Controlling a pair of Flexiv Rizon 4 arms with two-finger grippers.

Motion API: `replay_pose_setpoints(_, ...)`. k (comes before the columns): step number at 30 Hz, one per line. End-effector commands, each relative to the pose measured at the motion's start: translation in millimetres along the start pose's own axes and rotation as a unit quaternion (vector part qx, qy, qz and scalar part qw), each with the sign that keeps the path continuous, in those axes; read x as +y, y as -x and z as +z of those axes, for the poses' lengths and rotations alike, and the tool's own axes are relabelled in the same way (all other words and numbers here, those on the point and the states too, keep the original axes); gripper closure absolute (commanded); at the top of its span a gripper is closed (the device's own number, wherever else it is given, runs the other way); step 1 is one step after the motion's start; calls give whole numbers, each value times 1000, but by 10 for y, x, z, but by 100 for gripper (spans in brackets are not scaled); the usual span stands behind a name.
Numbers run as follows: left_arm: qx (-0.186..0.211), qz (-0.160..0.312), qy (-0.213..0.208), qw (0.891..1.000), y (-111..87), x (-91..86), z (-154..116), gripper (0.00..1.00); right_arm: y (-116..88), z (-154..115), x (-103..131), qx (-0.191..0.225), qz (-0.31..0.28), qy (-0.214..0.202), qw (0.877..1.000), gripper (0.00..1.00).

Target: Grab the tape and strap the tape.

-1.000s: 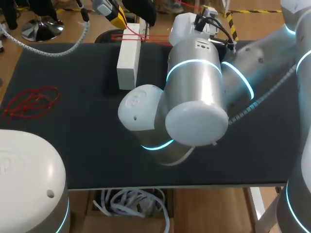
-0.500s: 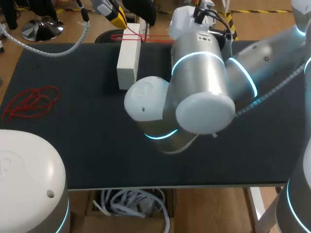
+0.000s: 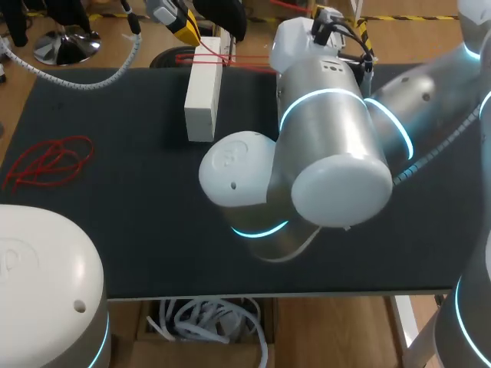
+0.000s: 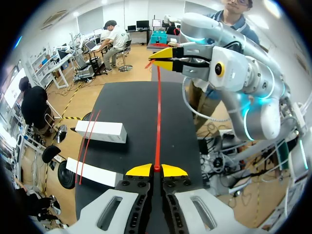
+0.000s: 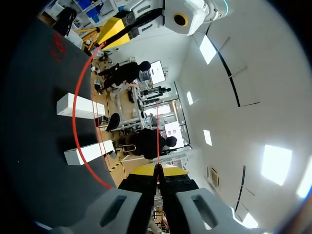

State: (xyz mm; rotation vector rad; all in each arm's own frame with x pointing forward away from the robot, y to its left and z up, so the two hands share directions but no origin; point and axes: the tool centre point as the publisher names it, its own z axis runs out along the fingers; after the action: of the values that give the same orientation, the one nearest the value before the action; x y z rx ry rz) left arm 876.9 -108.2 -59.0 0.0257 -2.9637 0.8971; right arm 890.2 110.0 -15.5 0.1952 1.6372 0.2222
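A thin red tape (image 4: 158, 112) is stretched between my two grippers. In the left wrist view my left gripper (image 4: 157, 168) is shut on one end, and the tape runs straight ahead to my right gripper (image 4: 162, 52), held high above the table. In the right wrist view my right gripper (image 5: 157, 170) is shut on the tape (image 5: 78, 126), which curves away to the left gripper (image 5: 111, 32). In the head view the left gripper (image 3: 185, 27) hangs over the far end of a white box (image 3: 203, 90), where red tape strands (image 3: 201, 57) cross it.
My right arm's big elbow (image 3: 314, 161) fills the middle of the black table (image 3: 115, 230). A loose bundle of red tape (image 3: 47, 161) lies at the left. The wrist views show two white boxes (image 4: 100, 130) (image 4: 92, 171) side by side under the tape strands.
My right arm's elbow has swung to the right and a little nearer the front. Both grippers keep hold of the tape; the left one has stayed put.
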Motion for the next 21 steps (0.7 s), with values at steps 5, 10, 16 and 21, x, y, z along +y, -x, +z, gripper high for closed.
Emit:
replay_pose_setpoints(5,0,-1,2,1000,-7,-1,-10,100,55,-122,3,7,1,-2,1000,100)
replay_pose_setpoints(10,0,-1,2,1000,-7,-1,-10,100,42,-203,2,14,0,1,1000,100)
replay_pose_setpoints(16,0,-1,2,1000,-7,-1,-10,100,26,-287,13,21,0,7,1000,100)
replay_pose_setpoints(21,0,-1,2,1000,-7,-1,-10,100,20,-318,20,26,-1,10,1000,100)
